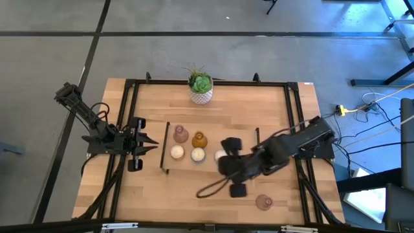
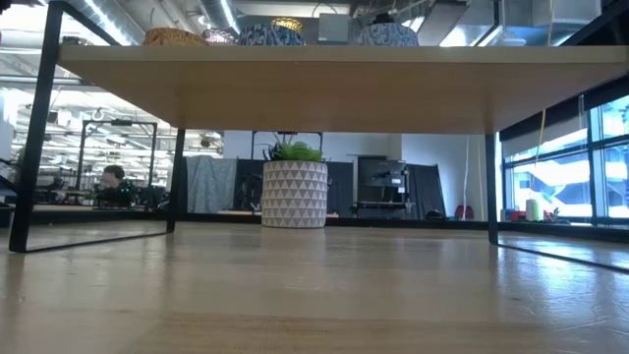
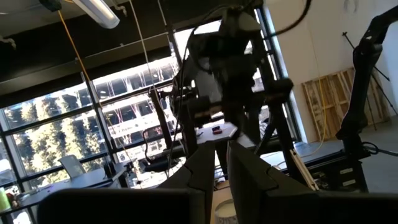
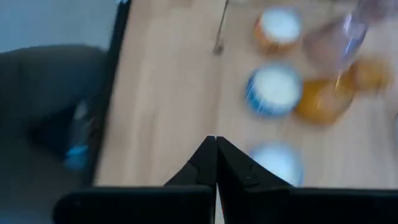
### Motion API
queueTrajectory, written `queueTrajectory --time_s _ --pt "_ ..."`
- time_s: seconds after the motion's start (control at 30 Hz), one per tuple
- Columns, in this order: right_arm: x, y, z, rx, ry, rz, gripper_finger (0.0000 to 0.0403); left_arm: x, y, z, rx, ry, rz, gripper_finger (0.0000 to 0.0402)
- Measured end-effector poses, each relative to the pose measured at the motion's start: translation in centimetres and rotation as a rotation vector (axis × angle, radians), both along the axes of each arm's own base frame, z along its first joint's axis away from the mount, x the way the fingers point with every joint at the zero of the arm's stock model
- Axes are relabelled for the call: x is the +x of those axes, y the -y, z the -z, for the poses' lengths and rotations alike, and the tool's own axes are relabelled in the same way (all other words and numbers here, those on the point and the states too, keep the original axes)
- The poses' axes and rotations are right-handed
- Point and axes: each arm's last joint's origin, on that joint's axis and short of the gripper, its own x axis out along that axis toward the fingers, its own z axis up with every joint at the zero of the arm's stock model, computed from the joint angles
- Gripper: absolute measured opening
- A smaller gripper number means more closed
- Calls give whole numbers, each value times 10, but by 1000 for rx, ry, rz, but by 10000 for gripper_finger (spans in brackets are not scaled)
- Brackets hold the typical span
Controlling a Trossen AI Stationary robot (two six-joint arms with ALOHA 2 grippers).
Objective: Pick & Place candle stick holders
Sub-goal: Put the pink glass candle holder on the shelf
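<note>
five holders sit near the plant pot (image 1: 201,87); one pink holder (image 1: 263,202) waits far off; the right gripper (image 1: 223,162) is shut tight, holding nothing.

Five holders (image 1: 187,145) cluster mid-table, one holder (image 1: 263,202) well apart.

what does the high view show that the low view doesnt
Only the high view: both arms, the left gripper at the table's left edge and the right gripper by the candle stick holders, each with its jaws shut, plus a lone pink holder near the front edge.
Only the low view: a person in the room behind.
Both: a shelf with candle stick holders on top, the potted plant and the wooden table.
</note>
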Motion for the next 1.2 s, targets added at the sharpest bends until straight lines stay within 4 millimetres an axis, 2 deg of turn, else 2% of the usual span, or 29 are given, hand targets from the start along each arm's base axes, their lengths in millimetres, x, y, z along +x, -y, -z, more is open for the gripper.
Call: queueTrajectory --time_s 0.17,0.23,0.37,0.5,0.77,0.97,1.1,1.2 --pt "-46 -7 -25 117 -197 163 13 0 0 0 -6 -1 2 36" --pt "-58 -15 -27 159 -219 248 21 0 0 0 -12 -1 4 36" --pt "-76 -41 -20 266 -306 272 45 0 0 0 -23 -1 7 36" --pt "-87 -64 7 285 -459 326 81 0 0 0 -37 -1 12 36" --pt "-116 -90 60 242 -767 459 169 0 0 0 -39 -3 13 36" --pt "-124 -90 98 109 -756 516 215 0 0 0 -15 0 5 36" --pt "-123 -95 116 81 -664 473 224 0 0 0 -4 0 1 36" --pt "-123 -96 122 34 -598 426 224 0 0 0 -6 3 0 36"
